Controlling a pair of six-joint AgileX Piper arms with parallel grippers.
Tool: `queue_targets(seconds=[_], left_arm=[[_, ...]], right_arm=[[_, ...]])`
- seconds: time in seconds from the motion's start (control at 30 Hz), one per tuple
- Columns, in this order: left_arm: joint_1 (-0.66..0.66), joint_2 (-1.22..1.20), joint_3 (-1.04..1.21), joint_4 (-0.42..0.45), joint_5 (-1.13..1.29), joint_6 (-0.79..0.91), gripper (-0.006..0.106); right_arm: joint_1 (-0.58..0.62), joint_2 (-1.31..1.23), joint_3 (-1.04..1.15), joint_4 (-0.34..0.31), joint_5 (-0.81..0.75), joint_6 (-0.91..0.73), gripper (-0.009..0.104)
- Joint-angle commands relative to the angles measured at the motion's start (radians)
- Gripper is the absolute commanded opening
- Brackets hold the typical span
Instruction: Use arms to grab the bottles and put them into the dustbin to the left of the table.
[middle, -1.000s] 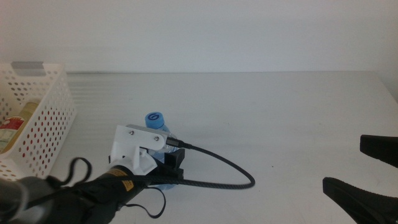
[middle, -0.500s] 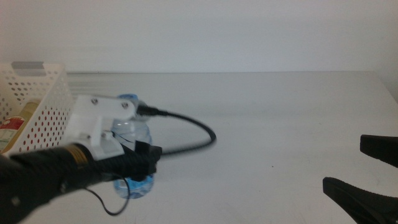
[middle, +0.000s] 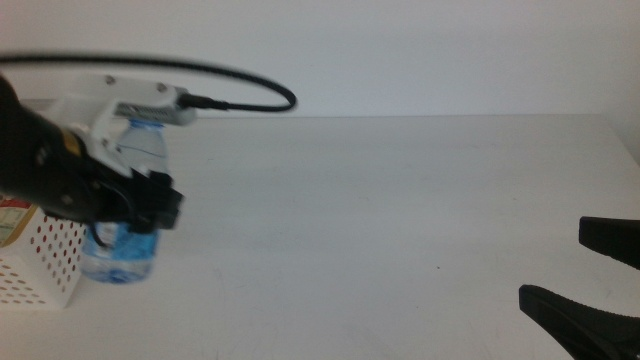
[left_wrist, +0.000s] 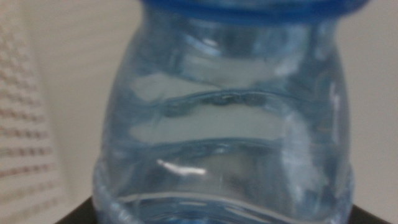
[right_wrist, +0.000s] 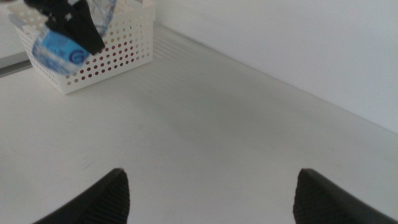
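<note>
My left gripper (middle: 140, 208) is shut on the small clear water bottle (middle: 118, 255), holding it off the table (middle: 380, 200) at the far left. The bottle hangs in front of the near corner of the white perforated dustbin (middle: 40, 262). The left wrist view is filled by the bottle (left_wrist: 224, 124), with its blue cap rim at the edge. From the right wrist, the tilted bottle (right_wrist: 61, 45) and the left gripper (right_wrist: 74, 22) show against the dustbin (right_wrist: 121, 37). My right gripper (middle: 552, 262) waits open at the bottom right, nothing between its jaws (right_wrist: 210, 180).
A black cable (middle: 230, 85) loops over the left arm's white camera bracket (middle: 115, 100). A bit of red and white label (middle: 12, 222) shows inside the dustbin. The back wall runs along the table's far edge.
The left arm has lifted the water bottle from the table's front middle and carried it left and up to the dustbin's corner. The right gripper has not moved.
</note>
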Motion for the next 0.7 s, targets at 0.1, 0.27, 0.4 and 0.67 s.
queue_targets(seconds=[0.1, 0.27, 0.4, 0.67], left_arm=[[0.136, 0.074, -0.232, -0.026, 0.151, 0.143, -0.005], [0.253, 0.188, -0.418, -0.020, 0.315, 0.197, -0.005], [0.372, 0.263, -0.550, -0.024, 0.392, 0.256, -0.005], [0.522, 0.375, -0.697, 0.022, 0.454, 0.280, -0.005]], right_arm=[[0.003, 0.000, -0.024, -0.003, -0.075, -0.016, 0.076], [0.003, 0.000, -0.024, -0.003, -0.075, -0.016, 0.076], [0.003, 0.000, -0.024, -0.003, -0.075, -0.016, 0.076], [0.003, 0.000, -0.024, -0.003, -0.075, -0.016, 0.076]])
